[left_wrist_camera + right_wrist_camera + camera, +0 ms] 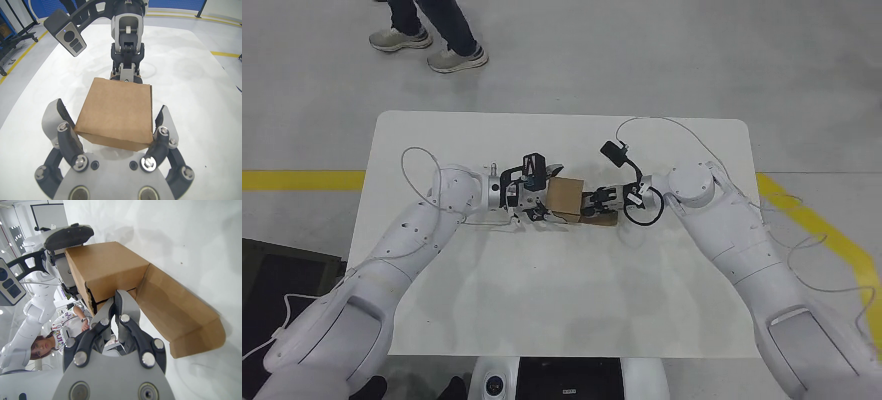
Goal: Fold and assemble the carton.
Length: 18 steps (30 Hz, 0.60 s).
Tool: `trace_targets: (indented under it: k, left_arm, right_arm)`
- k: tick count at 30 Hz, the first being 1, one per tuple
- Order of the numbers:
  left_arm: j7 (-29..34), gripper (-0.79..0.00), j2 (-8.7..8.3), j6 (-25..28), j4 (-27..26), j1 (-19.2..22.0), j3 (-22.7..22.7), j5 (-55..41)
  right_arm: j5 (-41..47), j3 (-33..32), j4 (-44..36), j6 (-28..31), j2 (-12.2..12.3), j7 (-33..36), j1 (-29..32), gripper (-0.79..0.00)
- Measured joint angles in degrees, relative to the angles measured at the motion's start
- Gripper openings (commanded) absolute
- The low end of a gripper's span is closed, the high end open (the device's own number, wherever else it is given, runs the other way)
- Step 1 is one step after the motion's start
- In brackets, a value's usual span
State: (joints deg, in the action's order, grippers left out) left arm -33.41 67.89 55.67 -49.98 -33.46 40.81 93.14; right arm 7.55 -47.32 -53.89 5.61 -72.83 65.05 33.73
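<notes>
A brown carton (566, 197) is held up above the middle of the white table (542, 300) between my two grippers. In the left wrist view the carton (117, 109) has its near end between the two fingers of my left gripper (111, 106), one finger against each near corner. A long lid flap (179, 317) with a folded tuck end spreads from the right end of the carton (109, 264). My right gripper (114, 297) is at that open end, its fingers pressed together on the edge of a small side flap. The right gripper (128, 75) also shows beyond the carton.
Thin cables (682, 130) loop over the table behind the arms. Wide bare table surface lies in front of the carton and to both sides. A person's feet (432, 45) stand on the floor beyond the far edge.
</notes>
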Motion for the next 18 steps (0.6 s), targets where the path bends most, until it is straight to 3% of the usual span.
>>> trace_targets:
  k: [18]
  left_arm:
    - [0.5, 0.0, -0.16, 0.0, -0.2, -0.4, 0.5, 0.2]
  right_arm:
    - [3.2, 2.5, 6.0, 3.0, -2.6, 0.9, -2.6, -0.785]
